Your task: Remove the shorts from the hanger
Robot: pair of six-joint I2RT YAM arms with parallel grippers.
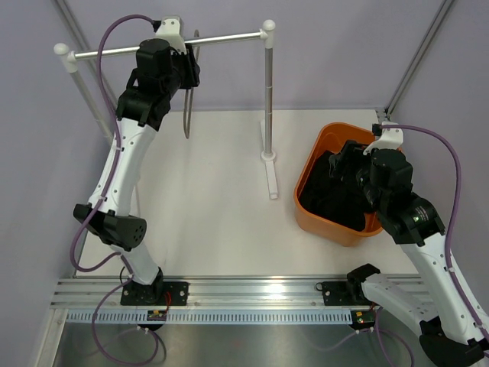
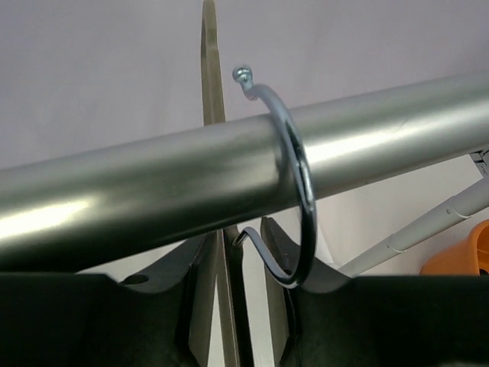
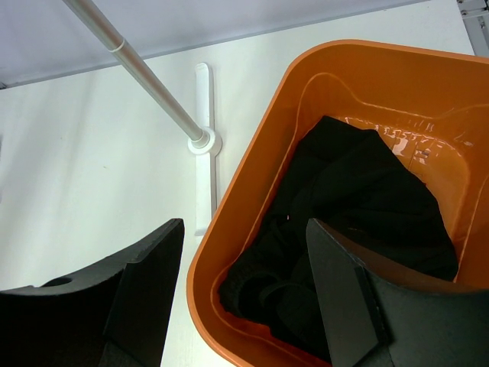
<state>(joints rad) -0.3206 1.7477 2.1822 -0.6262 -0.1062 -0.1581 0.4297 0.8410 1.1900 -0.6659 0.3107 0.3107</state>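
At the far left, the left gripper (image 1: 186,70) is raised to the silver rack rail (image 1: 221,37), its fingers (image 2: 191,306) parted around the hanger (image 1: 187,107), which hangs bare from the rail as a thin grey-brown loop seen almost edge-on. From the left wrist, the hanger's small metal hook (image 2: 294,191) curls over the rail, and the flat grey-brown body passes straight down between the two dark fingers. Further right, the rack's white upright post (image 1: 268,92) stands on the pale surface (image 1: 214,214). Just right of the post's foot sits an orange bin (image 1: 325,141), and the shorts (image 1: 336,195) lie inside it: plain black, soft, crumpled in a loose heap with a ribbed waistband (image 3: 260,294) showing near the bin's wall. Over the bin hangs the right gripper (image 3: 244,283), its fingers spread wide and holding nothing, one finger outside the bin's rim and the other above the black fabric
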